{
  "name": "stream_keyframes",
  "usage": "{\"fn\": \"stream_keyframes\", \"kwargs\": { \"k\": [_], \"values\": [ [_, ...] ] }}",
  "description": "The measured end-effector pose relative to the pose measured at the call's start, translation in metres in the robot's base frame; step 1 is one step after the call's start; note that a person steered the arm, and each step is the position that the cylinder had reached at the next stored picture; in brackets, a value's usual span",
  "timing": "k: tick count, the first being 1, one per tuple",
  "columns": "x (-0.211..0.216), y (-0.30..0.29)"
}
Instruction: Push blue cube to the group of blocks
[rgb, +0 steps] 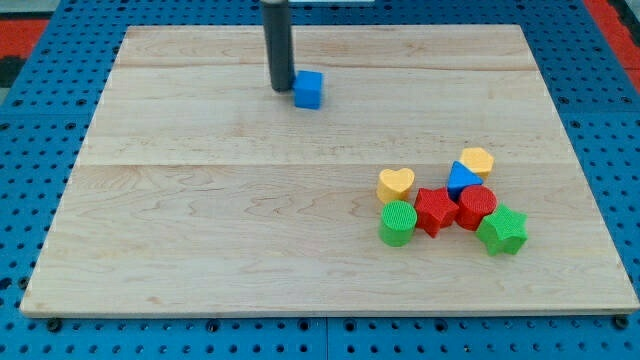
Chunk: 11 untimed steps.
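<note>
The blue cube (309, 89) sits alone near the view's top, a little left of centre on the wooden board (200, 220). My tip (281, 88) stands just to the cube's left, touching or almost touching its left face. The group of blocks lies at the view's lower right: a yellow heart (395, 184), a yellow block (477, 161), a blue triangular block (461, 179), a red star (434, 210), a red cylinder (476, 206), a green cylinder (397, 222) and a green star (502, 230).
The board rests on a blue pegboard table (40, 130). A red strip (25, 30) shows at the view's top left corner and another at the top right.
</note>
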<state>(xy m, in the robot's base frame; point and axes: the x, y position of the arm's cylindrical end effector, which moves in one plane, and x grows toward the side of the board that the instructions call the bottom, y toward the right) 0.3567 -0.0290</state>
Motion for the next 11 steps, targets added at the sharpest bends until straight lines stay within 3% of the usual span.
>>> {"fn": "stream_keyframes", "kwargs": {
  "k": [1, 2, 3, 4, 5, 6, 8, 9, 10, 11],
  "values": [
    [0.07, 0.063],
    [0.071, 0.022],
    [0.039, -0.074],
    [-0.045, -0.072],
    [-0.064, -0.019],
    [0.002, 0.06],
    [0.101, 0.092],
    [0.103, 0.101],
    [0.075, 0.066],
    [0.042, 0.085]
  ]
}}
